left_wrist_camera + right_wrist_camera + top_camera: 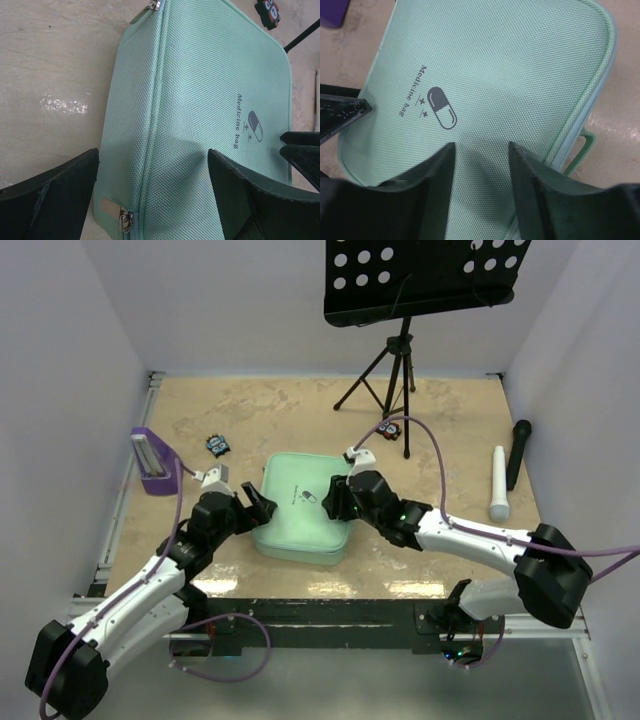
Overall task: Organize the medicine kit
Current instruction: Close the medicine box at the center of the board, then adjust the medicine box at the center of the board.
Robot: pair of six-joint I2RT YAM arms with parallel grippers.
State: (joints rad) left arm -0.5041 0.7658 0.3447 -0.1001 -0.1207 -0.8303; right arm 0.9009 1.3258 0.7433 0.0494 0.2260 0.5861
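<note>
The medicine kit (298, 512), a mint-green square case with a pill logo, lies closed on the table's middle. My left gripper (256, 506) is at its left edge and stands wide open. In the left wrist view the gripper (152, 155) straddles the kit's (200, 90) zipped side, with a metal zip pull (125, 220) just below. My right gripper (336, 498) hovers over the lid's right part. In the right wrist view that gripper (481, 146) is open above the bare fabric of the kit (495, 60), near the pill logo (442, 107), with nothing between the fingers.
A purple stand (152, 462) sits at the left. Two small black items (218, 445) (389, 430) lie behind the kit. A music stand's tripod (392, 375) stands at the back. A white microphone (498, 485) and a black microphone (517, 452) lie at the right.
</note>
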